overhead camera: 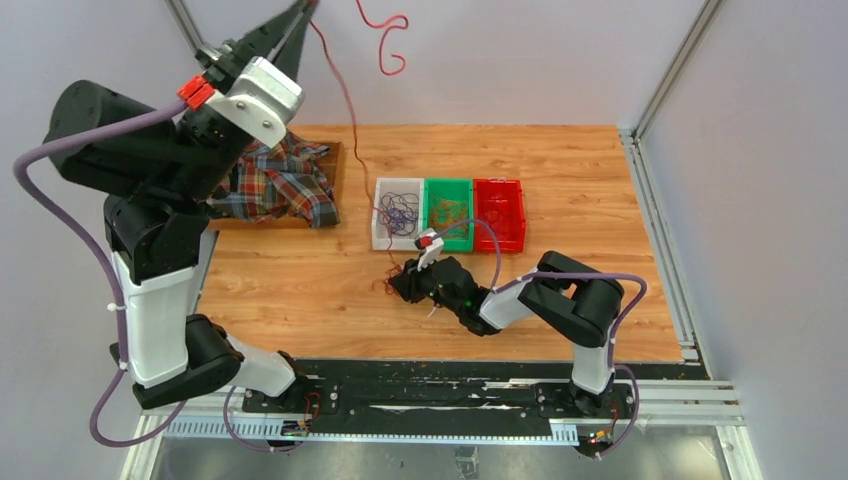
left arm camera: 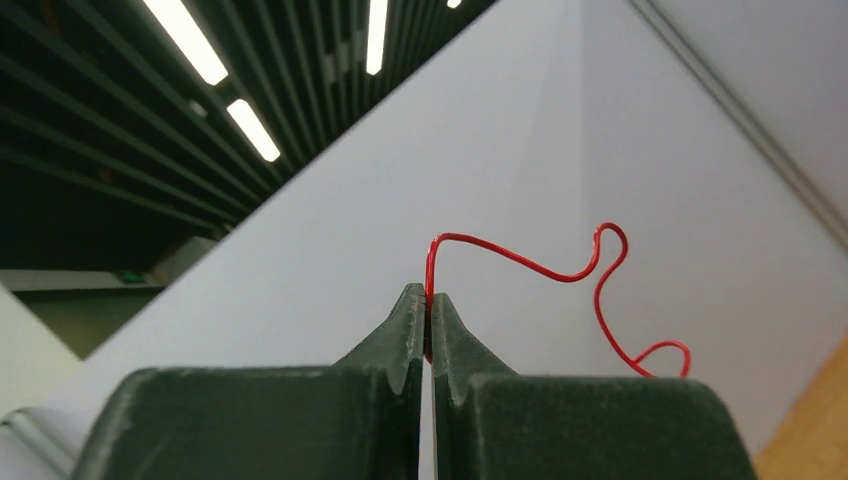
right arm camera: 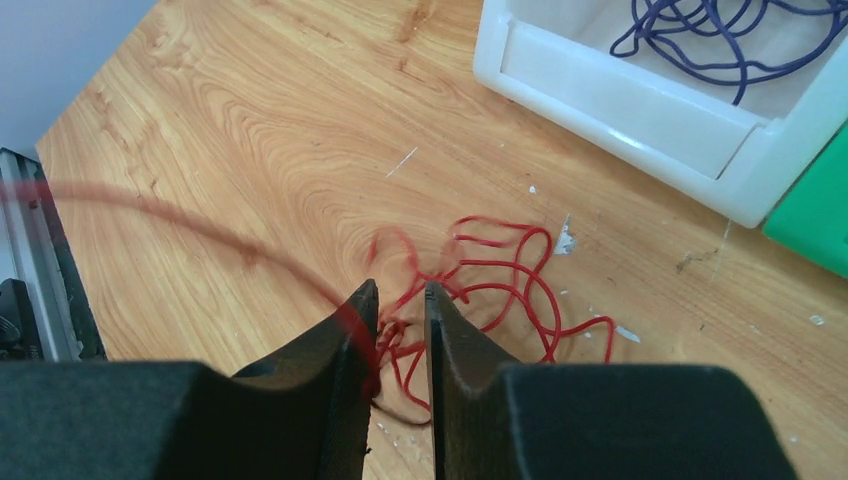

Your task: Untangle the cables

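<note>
Red cable (overhead camera: 345,100) runs in one long line from high in the air down to the table (overhead camera: 300,300). The left gripper (overhead camera: 300,15) holds the top end up by the back wall. Its fingers (left arm camera: 400,340) are pressed tight together on the red cable, and the loose end curls away past the tips.

Low down, the right gripper (overhead camera: 397,285) sits at a small heap of red loops (right arm camera: 500,270) on the wood, just in front of the white bin (overhead camera: 395,244). Its fingers (right arm camera: 455,340) are close, with a thin gap. Some red strands lie in that gap — I cannot tell if they are pinched.

Purple cables (overhead camera: 400,213) lie in the white bin. Orange-brown cables (overhead camera: 450,210) lie in the green bin (overhead camera: 450,181) beside it, and a red bin (overhead camera: 499,183) comes next. A checked cloth (overhead camera: 275,185) lies at the back left of the table.
</note>
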